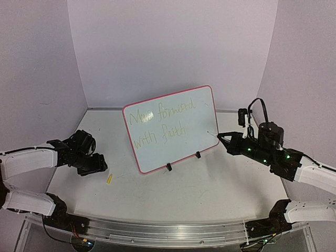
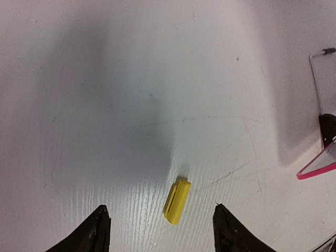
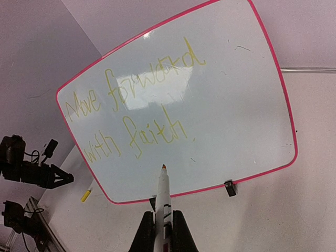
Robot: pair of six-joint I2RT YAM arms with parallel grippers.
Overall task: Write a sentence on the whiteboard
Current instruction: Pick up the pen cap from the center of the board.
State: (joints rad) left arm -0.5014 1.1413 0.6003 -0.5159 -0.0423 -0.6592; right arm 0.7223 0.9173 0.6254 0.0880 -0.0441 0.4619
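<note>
The whiteboard (image 1: 202, 134) stands tilted on two black feet at the table's centre, its pink rim all round. On it is the sentence (image 1: 163, 135) in yellow-green cursive, two lines reading "Move forward with faith" (image 3: 157, 128). My right gripper (image 3: 163, 215) is shut on a white marker (image 3: 163, 191). The marker's tip hangs just off the whiteboard (image 3: 241, 115), below "faith". In the top view the right gripper (image 1: 227, 140) sits at the board's right edge. My left gripper (image 2: 160, 210) is open and low over the table. A small yellow cap (image 2: 177, 201) lies between its fingers, untouched.
The yellow cap (image 1: 109, 179) lies left of the board's lower left corner. A black foot (image 3: 229, 187) props the board near the marker. White walls close in the back and sides. A metal rail (image 1: 168, 231) runs along the near edge.
</note>
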